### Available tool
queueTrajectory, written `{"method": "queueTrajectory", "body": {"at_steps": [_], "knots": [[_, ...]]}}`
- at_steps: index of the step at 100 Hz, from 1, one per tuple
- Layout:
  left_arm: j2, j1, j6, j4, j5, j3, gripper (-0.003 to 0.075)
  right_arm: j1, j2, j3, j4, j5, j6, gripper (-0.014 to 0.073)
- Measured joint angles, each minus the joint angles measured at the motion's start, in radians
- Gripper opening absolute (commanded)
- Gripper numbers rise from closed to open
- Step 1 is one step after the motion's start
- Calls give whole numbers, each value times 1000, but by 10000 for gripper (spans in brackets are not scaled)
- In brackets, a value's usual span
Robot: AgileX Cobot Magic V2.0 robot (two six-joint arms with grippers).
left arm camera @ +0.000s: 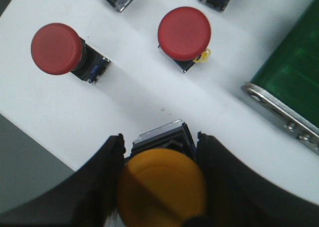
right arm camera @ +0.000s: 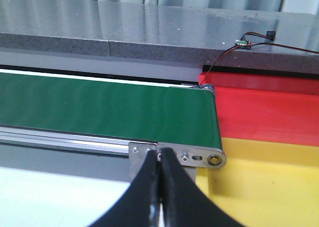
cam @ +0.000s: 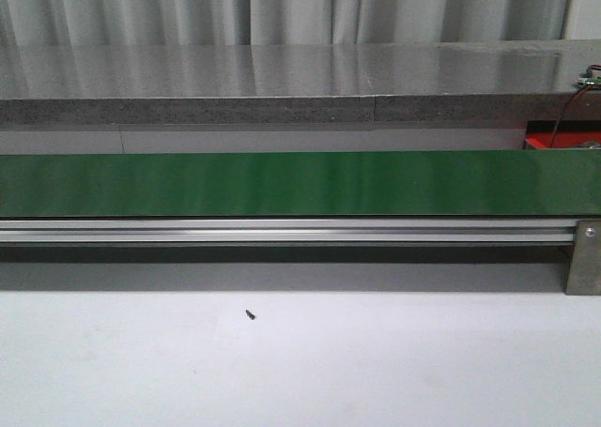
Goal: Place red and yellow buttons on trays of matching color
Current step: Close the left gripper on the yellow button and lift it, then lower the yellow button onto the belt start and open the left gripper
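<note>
The left end effector (left arm camera: 162, 187) is clamped on a yellow button (left arm camera: 162, 189); two red buttons (left arm camera: 184, 32) stand ahead on the desk (left arm camera: 139, 97). The right end effector (right arm camera: 160, 187), fingers together, faces the green belt (right arm camera: 109, 110), red tray (right arm camera: 269, 105) and yellow tray (right arm camera: 269, 182).

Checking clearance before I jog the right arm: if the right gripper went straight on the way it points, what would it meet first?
Probably the metal end bracket of the green conveyor belt, directly beyond the closed right gripper; depth is unclear.
</note>
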Motion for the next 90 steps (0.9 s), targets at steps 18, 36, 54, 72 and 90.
{"method": "queueTrajectory", "body": {"at_steps": [18,36,54,72,90], "knots": [[-31,-67,14,0,29,-42,-19,0,0,0,0,0,0,-67],[-24,-164,32,-16,38,-123,-19,0,0,0,0,0,0,-67],[33,-248,36,-28,41,-233,-19,0,0,0,0,0,0,-67],[127,-306,48,-30,52,-324,-19,0,0,0,0,0,0,-67],[227,-326,60,-32,60,-355,-19,0,0,0,0,0,0,-67]]}}
